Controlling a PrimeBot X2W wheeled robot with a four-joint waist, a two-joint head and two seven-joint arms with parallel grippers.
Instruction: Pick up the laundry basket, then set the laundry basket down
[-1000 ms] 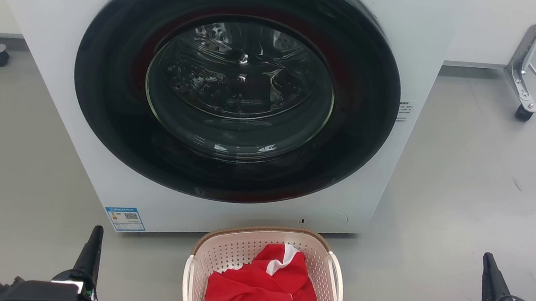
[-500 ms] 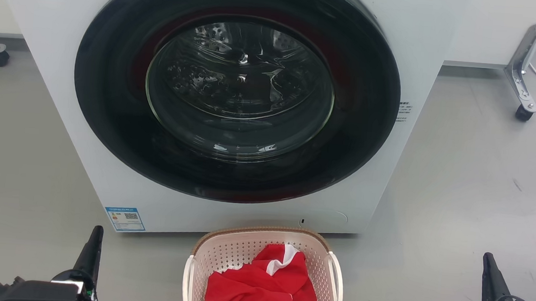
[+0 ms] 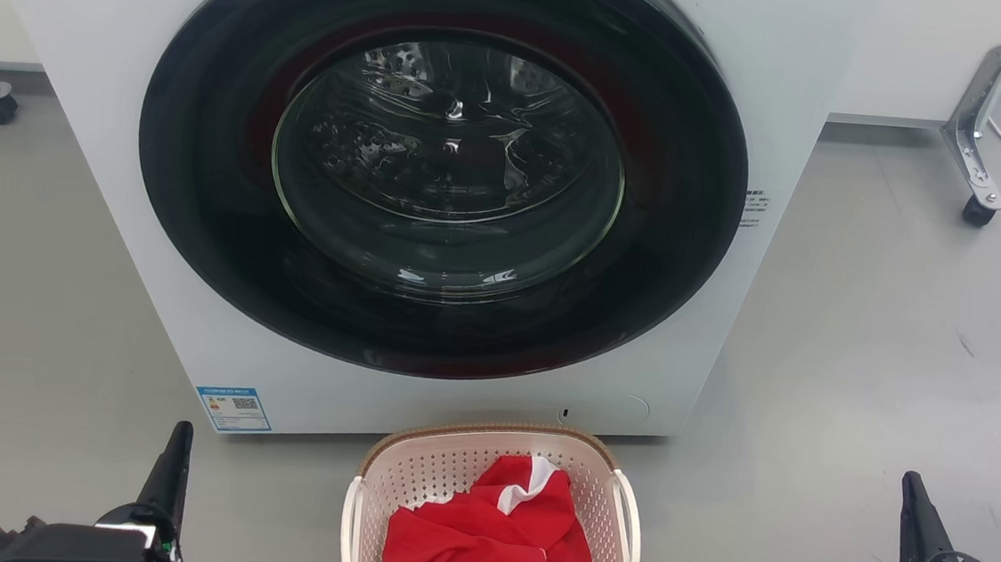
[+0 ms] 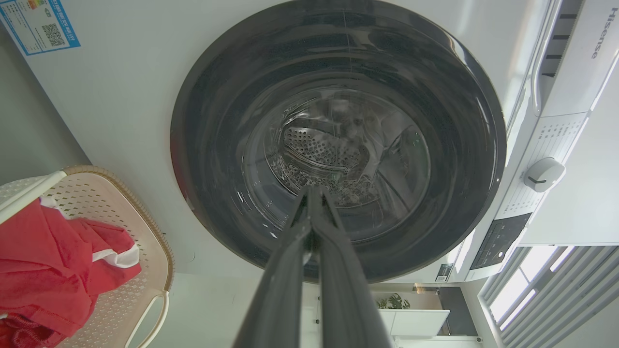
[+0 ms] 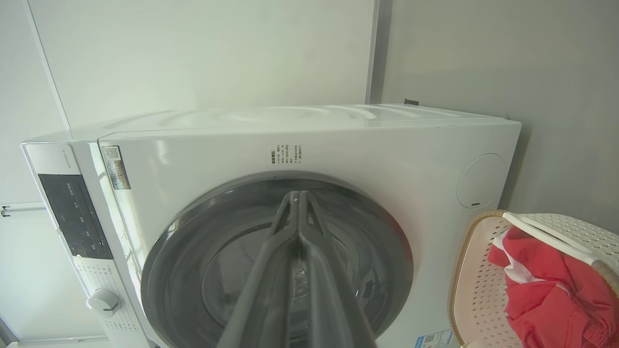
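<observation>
In the head view, a rounded-rectangular pale pink-cream perforated plastic laundry basket [image 3: 450,469] with a brown woven-look rim and white loop handles stands on the smooth grey floor [image 3: 862,345]. It is just in front of a large white front-loading washing machine [image 3: 792,90] whose dark glass round door [image 3: 447,170] is closed. A crumpled red garment [image 3: 480,538] with white trim lies inside the basket. The left hand [image 3: 178,439] sits at the lower left and the right hand [image 3: 913,492] at the lower right. Both are well apart from the laundry basket, one on each side, fingers pointing up the view.

In the left wrist view, the left hand [image 4: 312,192] has its two long dark fingers pressed together at the tips, with nothing between them, and it points at the round door. The laundry basket [image 4: 145,227] is off to the side, untouched.

In the right wrist view, the right hand [image 5: 297,195] is likewise closed and empty, aimed at the washing machine. The laundry basket [image 5: 478,290] sits at that view's lower right.
</observation>
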